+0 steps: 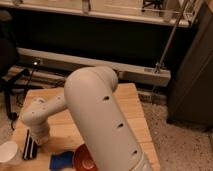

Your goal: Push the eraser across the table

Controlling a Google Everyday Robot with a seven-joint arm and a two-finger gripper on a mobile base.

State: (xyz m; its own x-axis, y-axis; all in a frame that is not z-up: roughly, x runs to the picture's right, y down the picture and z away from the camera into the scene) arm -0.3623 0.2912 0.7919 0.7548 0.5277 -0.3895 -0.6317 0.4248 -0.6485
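Gripper (36, 141) set down beside the eraser (30, 147) at the table's (132, 107) 8 o'clock edge

A blue piece (62, 161) and orange bowl (85, 159) are seen nearest, at 6 o'clock; whether anything is pinched cannot be told
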